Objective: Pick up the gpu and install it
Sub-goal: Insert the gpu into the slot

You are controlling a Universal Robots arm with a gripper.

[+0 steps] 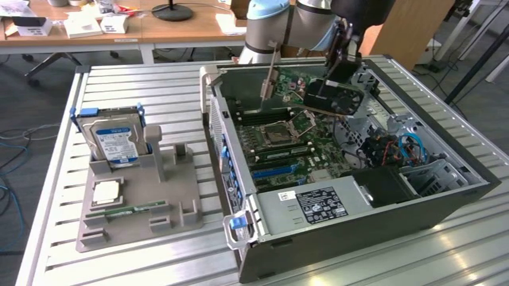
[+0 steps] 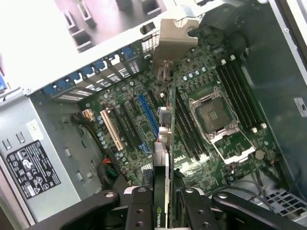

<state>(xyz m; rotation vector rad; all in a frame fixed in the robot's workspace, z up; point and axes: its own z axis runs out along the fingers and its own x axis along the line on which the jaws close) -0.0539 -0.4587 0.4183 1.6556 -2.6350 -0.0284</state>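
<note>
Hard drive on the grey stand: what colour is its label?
Blue and white; the label shows best in the exterior view.

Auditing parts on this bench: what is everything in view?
Dark flat gpu card, silver bracket: one, dark, over the motherboard.
Green motherboard: one, green, inside the case.
Open metal computer case: one, dark, on the table.
Silver hard drive: one, silver, upright in the holder.
Grey plastic holder: one, grey, exterior view's left.
Narrow memory stick: one, green, lying in the holder.
Slatted metal table: one, silver, under everything.
Robot arm: one, pale grey, above the case.
Black fingers: two, black, shut on the gpu card.
</note>
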